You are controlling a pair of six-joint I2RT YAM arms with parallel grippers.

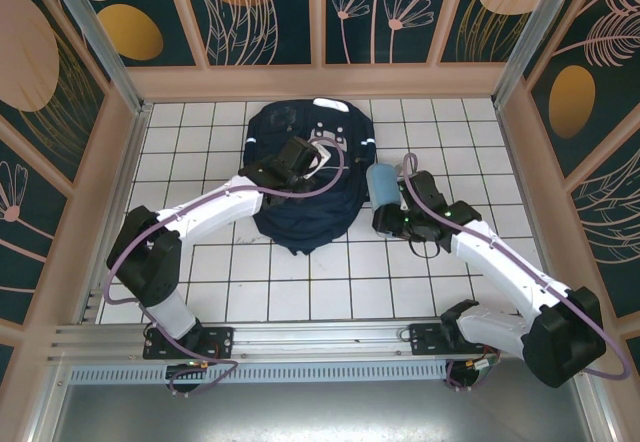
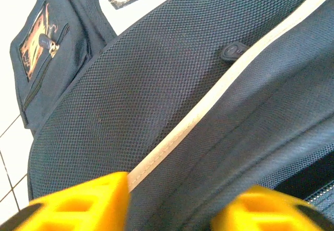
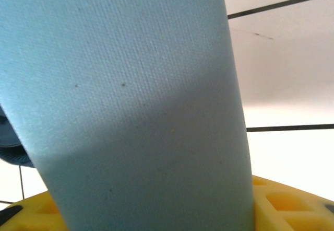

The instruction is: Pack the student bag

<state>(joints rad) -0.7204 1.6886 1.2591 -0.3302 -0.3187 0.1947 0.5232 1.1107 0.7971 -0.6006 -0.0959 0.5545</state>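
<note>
White-tiled surface [image 1: 250,292] was enclosed by dark leaf-patterned panels [image 1: 260,12]. Student bag [image 1: 300,217] lay mid-surface. Left hand [image 2: 177,205] straddled its fabric; grip could not be determined. Right hand [image 1: 384,200] clamped a light-blue fabric case [image 1: 382,180] just beside the bag.

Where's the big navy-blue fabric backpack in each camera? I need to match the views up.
Top external: the large navy-blue fabric backpack lies mid-table, between the arms.
Left wrist: the backpack close up, white stripe running diagonally.
Right wrist: a dark blue sliver at the left edge, behind the pale blue fabric roll, may be it; cannot tell.
Shared landmark: the white tiled table.
</note>
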